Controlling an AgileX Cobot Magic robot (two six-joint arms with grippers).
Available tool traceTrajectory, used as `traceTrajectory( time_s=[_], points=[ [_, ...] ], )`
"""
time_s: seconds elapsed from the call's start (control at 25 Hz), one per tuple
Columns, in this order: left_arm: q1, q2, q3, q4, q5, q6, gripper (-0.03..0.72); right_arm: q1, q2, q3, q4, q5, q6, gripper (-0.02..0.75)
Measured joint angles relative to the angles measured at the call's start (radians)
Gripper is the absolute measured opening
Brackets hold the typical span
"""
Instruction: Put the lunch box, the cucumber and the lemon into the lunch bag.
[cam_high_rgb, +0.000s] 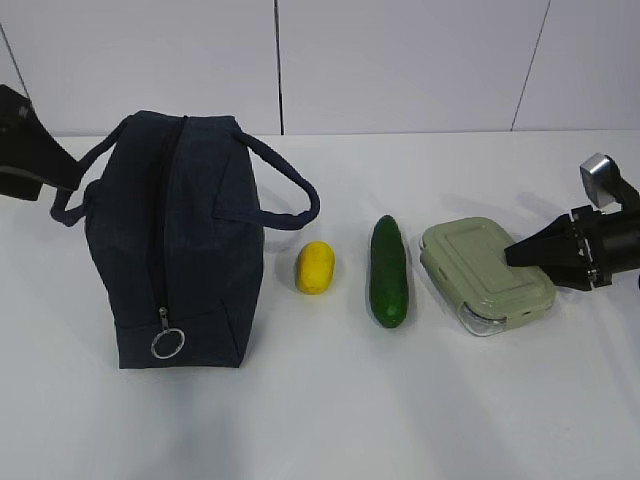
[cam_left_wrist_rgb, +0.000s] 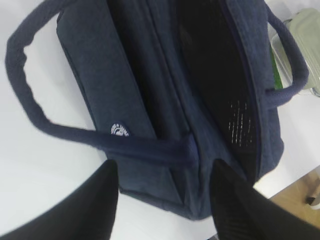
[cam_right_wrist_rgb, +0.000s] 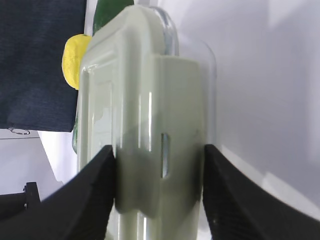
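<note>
1. The lunch bag (cam_high_rgb: 175, 245) is seen at the left of the white tabletop (cam_high_rgb: 330, 410), standing upright: a boxy shape of dark navy woven fabric with two soft loop handles, a zipper line running down its near end and a metal ring pull (cam_high_rgb: 167, 344) hanging low.
2. In the left wrist view the bag's top is seen parted, a dark lining is exposed, and a small white logo (cam_left_wrist_rgb: 119, 131) is printed on one side panel.
3. The lemon (cam_high_rgb: 315, 267), smooth, oval and bright yellow, is placed just right of the bag, apart from it.
4. The cucumber (cam_high_rgb: 388, 271), glossy, dark green and straight, is laid lengthwise from far to near, between the lemon and the lunch box, touching neither.
5. The lunch box (cam_high_rgb: 487, 277), clear glass with rounded corners under a matte sage-green lid, is set right of the cucumber.
6. The right gripper (cam_right_wrist_rgb: 159, 192) is held at the box's right end; its black fingers (cam_right_wrist_rgb: 95, 190) are spread apart, with the lid's end between them, though contact cannot be judged.
7. The left gripper (cam_left_wrist_rgb: 165, 200) is held above the bag's end, fingers (cam_left_wrist_rgb: 102, 195) apart and empty.
8. Bare tabletop is left along the near edge, in front of all four things.
</note>
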Motion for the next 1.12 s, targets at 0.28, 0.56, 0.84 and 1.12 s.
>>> traceTrajectory(
  time_s=[0.28, 0.56, 0.84, 1.12],
  points=[
    [-0.006, 0.088, -0.011, -0.115, -0.012, 0.099, 0.405, 0.000, 0.000, 0.000, -0.002, 0.000, 0.005, 0.401],
    [-0.057, 0.166, -0.011, -0.114, -0.068, 0.087, 0.388, 0.000, 0.000, -0.002, -0.004, 0.000, 0.009, 0.400],
    [-0.058, 0.196, -0.020, -0.108, -0.089, 0.068, 0.043, 0.000, 0.000, -0.002, -0.007, 0.000, 0.018, 0.400],
    [-0.058, 0.201, -0.136, 0.038, -0.061, -0.001, 0.022, 0.000, 0.000, -0.002, -0.007, 0.000, 0.022, 0.400]
  ],
)
